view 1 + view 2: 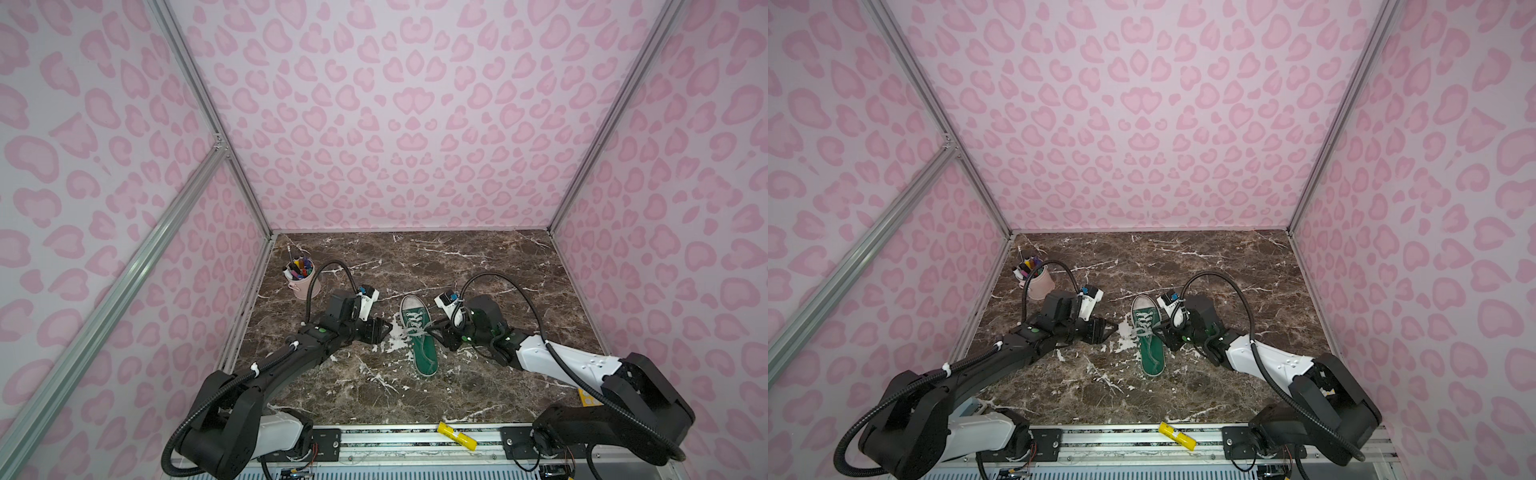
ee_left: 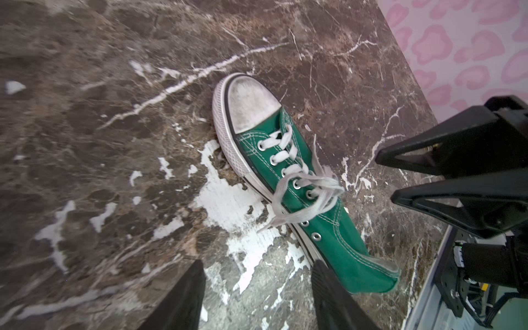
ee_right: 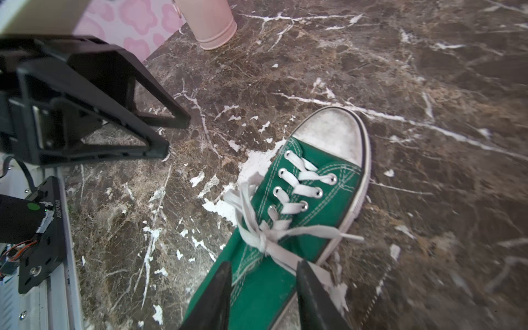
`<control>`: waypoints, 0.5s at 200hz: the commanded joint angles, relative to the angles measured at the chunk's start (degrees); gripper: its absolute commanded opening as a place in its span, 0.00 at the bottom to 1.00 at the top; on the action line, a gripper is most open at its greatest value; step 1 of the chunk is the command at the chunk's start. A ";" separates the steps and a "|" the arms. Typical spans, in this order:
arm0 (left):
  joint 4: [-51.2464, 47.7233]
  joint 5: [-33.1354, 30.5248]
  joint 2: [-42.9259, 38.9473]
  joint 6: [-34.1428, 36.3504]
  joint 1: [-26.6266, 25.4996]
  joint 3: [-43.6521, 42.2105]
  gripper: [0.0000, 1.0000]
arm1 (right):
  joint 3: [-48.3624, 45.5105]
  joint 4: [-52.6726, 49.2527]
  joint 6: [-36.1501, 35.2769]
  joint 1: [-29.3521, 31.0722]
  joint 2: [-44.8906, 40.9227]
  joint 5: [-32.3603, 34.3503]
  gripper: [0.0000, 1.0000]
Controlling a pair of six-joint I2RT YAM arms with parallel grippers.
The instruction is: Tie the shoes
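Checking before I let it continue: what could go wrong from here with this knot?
The knot on the green sneaker looks slack, so it may loosen. One lace end runs under the right gripper, whose fingers stand open over it; withdrawing could snag it and pull the knot apart.

The green sneaker (image 1: 424, 353) lies upright between my left hand (image 1: 387, 328) and right hand (image 1: 434, 330), white toe cap (image 1: 411, 305) pointing away, off-white laces (image 2: 307, 183) loosely knotted midway.
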 commanded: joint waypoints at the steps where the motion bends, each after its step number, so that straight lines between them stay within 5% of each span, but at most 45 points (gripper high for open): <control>1: -3.33 -1.08 -1.21 0.19 2.05 1.23 0.63 | -1.33 -10.26 -0.39 -0.30 -3.27 3.46 0.40; 52: -2.35 -1.08 -1.27 -0.53 3.32 1.31 0.63 | -4.36 -16.77 1.35 -0.99 -9.96 5.23 0.41; 100: -2.43 -0.99 -1.43 -0.70 3.40 0.91 0.63 | -1.14 -18.64 1.25 -0.21 -2.59 3.65 0.41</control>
